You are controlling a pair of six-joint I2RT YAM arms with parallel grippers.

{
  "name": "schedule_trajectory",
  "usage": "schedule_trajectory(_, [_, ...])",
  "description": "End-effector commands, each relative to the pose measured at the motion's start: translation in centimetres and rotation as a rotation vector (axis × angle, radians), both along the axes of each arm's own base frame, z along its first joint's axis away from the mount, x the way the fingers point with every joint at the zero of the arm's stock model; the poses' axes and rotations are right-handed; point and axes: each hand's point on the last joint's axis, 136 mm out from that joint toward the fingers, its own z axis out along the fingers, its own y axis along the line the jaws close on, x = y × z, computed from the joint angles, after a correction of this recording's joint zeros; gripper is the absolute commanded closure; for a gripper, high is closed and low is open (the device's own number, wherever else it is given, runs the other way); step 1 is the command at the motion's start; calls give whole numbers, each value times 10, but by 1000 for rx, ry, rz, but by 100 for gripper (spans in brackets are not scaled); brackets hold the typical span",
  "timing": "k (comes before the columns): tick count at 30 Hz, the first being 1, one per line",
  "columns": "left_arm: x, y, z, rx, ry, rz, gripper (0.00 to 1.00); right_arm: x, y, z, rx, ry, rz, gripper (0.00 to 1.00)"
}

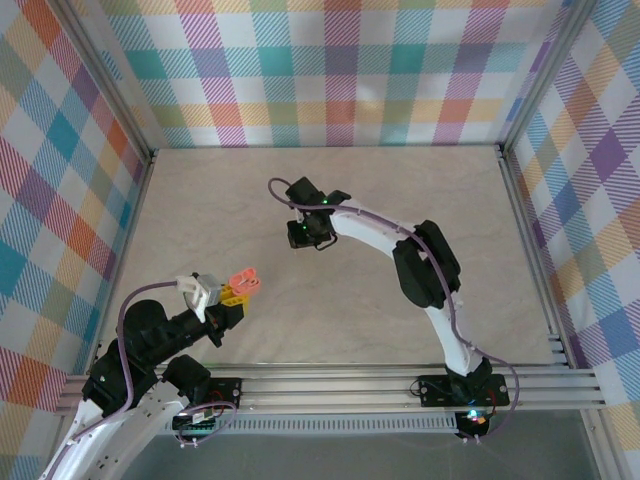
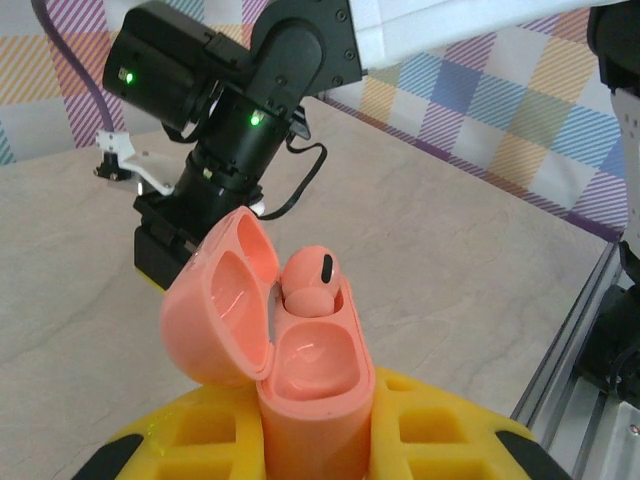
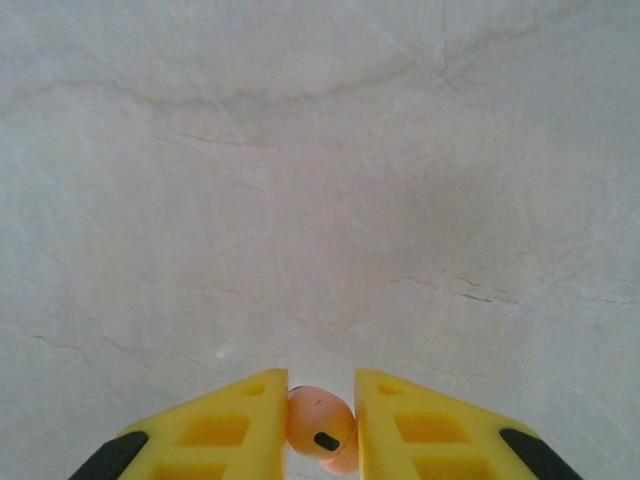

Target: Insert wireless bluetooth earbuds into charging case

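Left jaws clamped on the salmon-pink charging case (image 2: 312, 405), lid open, one pink earbud (image 2: 308, 282) seated and the neighbouring well (image 2: 312, 352) empty; right jaws, over the tabletop (image 3: 320, 150) apart from it, apparently pinch the second pink earbud (image 3: 320, 424), yet to be inserted.

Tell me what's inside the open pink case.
One pink earbud sits in the far socket of the pink case. The nearer socket is empty. The case's lower body is covered, gripped between the left gripper's fingers.
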Motion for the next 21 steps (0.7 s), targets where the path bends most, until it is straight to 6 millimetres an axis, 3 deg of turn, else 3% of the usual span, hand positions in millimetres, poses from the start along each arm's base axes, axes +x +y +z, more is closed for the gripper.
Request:
schedule_trajectory(1, [2,0,13,-35,-27,8,88,-2,-3,23,12,-53,23,78])
schedule_trajectory(13, [27,-29,17,-90,-11,-53,88,-13,-32,80,21,-173,57,79])
schedule_trajectory(21, [52,-53,20,-134,-9,-87,88,-31,-63,137,57,-287,54,79])
